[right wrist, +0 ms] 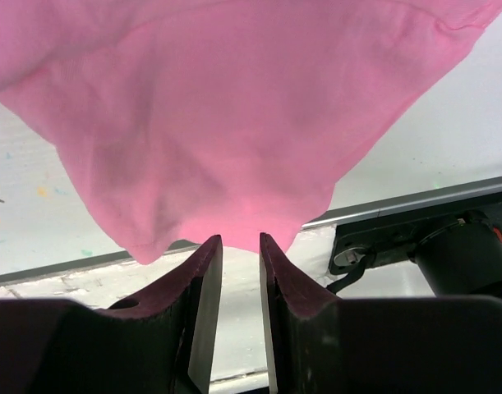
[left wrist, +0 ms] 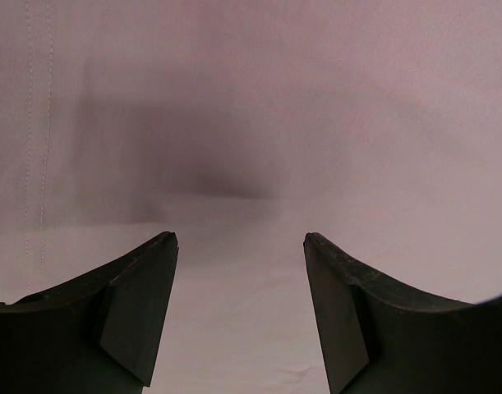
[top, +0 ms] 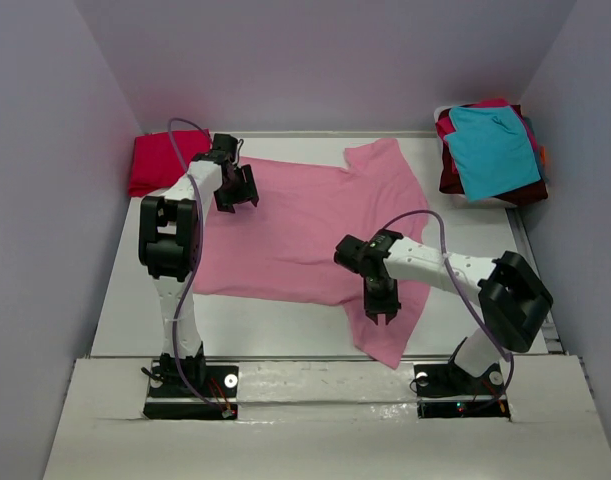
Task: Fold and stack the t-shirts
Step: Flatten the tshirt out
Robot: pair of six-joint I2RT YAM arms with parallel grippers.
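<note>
Right wrist | right jaws slightly open beside pink t-shirt (right wrist: 234, 123) | left jaws wide apart above it

The left gripper (left wrist: 241, 239) hangs wide open over the pink t-shirt (left wrist: 341, 90), which fills the view. A stitched seam (left wrist: 37, 123) runs down its left side, and a shadow (left wrist: 222, 172) darkens the middle.

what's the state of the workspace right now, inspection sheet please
surface: white table, bare near the arms
job's things: pink t-shirt spread in the middle; red t-shirt far left; teal t-shirt atop a maroon one far right
clutter: nothing seen
grippers: left gripper open over pink cloth; right gripper nearly closed at the near sleeve's edge, grip unclear
cables: purple cable looping along each arm
surroundings: plain pale walls on three sides
</note>
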